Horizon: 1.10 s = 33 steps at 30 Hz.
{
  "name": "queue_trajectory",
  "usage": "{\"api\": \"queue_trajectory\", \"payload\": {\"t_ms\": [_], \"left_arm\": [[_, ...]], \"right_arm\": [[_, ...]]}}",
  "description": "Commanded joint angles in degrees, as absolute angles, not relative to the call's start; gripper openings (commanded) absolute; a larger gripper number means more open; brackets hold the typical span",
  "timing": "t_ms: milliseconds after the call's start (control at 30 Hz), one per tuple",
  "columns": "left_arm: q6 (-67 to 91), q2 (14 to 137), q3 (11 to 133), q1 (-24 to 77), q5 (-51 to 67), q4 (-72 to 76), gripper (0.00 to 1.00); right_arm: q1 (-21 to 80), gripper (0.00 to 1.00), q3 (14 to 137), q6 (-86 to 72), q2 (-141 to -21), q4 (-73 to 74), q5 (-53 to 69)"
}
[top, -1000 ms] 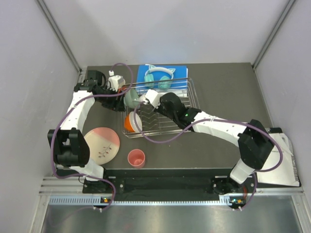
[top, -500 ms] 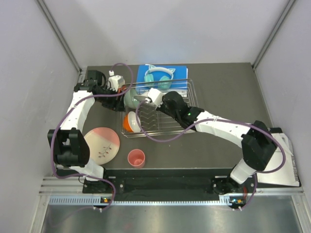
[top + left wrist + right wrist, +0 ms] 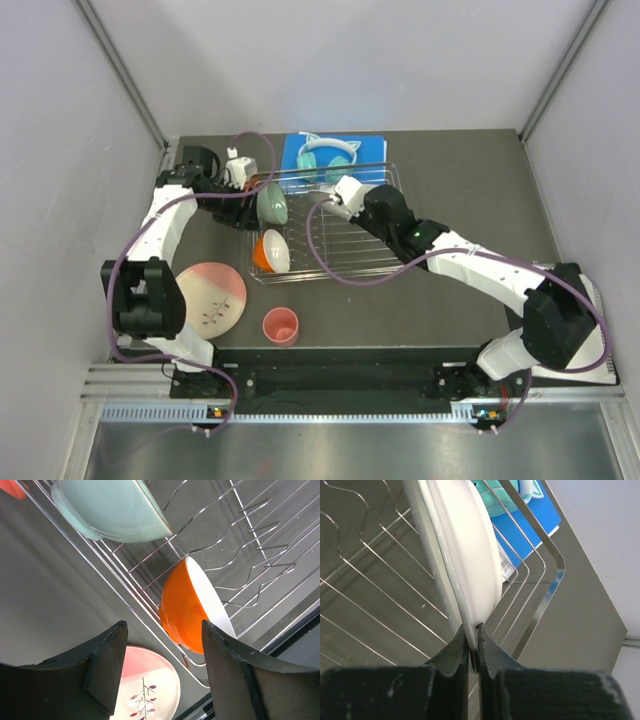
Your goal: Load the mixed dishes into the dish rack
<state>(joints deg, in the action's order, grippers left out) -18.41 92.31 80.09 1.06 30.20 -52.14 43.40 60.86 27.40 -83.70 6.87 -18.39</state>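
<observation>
Dish rack (image 3: pixel 120 592) wires, thin and shiny, run right under the left gripper (image 3: pixel 164 626). Its black fingers (image 3: pixel 107 665) stand wide apart with nothing between them. Just past the fingertips an orange bowl (image 3: pixel 187 607), glossy with a white inside, leans on its side in the rack. Farther out, a smooth mint green bowl (image 3: pixel 110 510) stands on edge. Down by the left finger, a pink-and-cream plate (image 3: pixel 145 690) with a twig print lies flat on the dark table (image 3: pixel 50 605), outside the rack.

Over to the right wrist: the right gripper (image 3: pixel 471 647) is pinched tight on the rim of a glossy white plate (image 3: pixel 465 545), upright among wavy wires. Beyond it lie a blue book (image 3: pixel 542 515) and teal headphones (image 3: pixel 502 502).

From above, a coral pink cup (image 3: pixel 281 325) sits on the table, well apart from both grippers.
</observation>
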Motion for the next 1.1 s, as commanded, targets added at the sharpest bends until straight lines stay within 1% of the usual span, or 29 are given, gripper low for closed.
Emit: {"api": "queue_trajectory", "payload": {"t_ms": [0,133,300,467,700,867,933,1067], "left_arm": [[-19.2,92.2,79.5,0.8,31.5,-50.7,0.65],[-19.7,92.5,78.5,0.9,31.3,-50.2,0.64],[-20.9,93.4,77.2,1.1,31.3,-49.3,0.60],[-24.4,93.7,76.3,3.8,29.5,-49.1,0.56],[-30.3,93.0,74.4,10.4,26.2,-49.8,0.49],[-33.7,96.2,77.3,15.5,22.7,-53.7,0.46],[-36.0,97.1,78.6,18.4,19.2,-54.1,0.46],[-39.3,101.6,82.4,21.3,15.1,-57.6,0.43]], "right_arm": [[40.8,0.00,69.6,23.2,-82.3,4.0,-21.1],[38.7,0.00,74.7,19.7,-81.6,7.7,-20.6],[37.3,0.00,79.7,17.1,-79.9,13.2,-19.2],[36.3,0.00,81.8,12.7,-78.4,18.0,-18.4],[34.8,0.00,77.0,9.9,-71.9,16.9,-16.7],[31.8,0.00,71.4,9.2,-66.3,14.9,-16.9],[29.8,0.00,69.6,8.9,-64.1,14.0,-16.7],[27.4,0.00,63.9,8.3,-59.5,11.3,-16.3]]}}
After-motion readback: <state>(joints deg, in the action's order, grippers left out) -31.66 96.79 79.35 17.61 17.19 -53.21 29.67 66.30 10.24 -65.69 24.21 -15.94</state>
